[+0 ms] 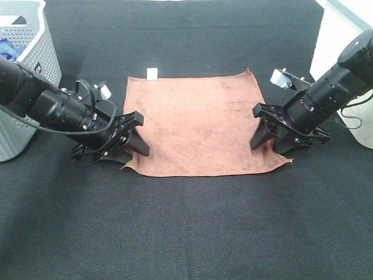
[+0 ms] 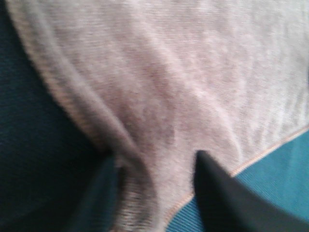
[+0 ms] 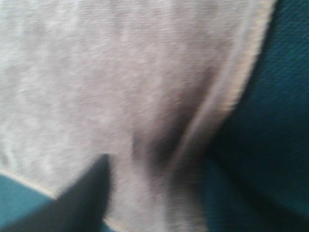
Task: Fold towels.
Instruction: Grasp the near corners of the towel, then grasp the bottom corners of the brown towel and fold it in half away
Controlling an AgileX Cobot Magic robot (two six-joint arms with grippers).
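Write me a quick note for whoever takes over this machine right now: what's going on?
Left gripper: open, straddling the brown towel at its near left corner, cloth bunched between the fingers.
Right gripper: open, same at the near right corner.
Towel: spread flat on the black table, no fold made yet.
Left to do: probably pinch both corners, then fold.

My left arm (image 1: 49,108) and right arm (image 1: 329,87): matte black, round jointed segments. Thin black cable (image 1: 52,132) along left. Fingers (image 1: 139,137) black, tapered wedges.
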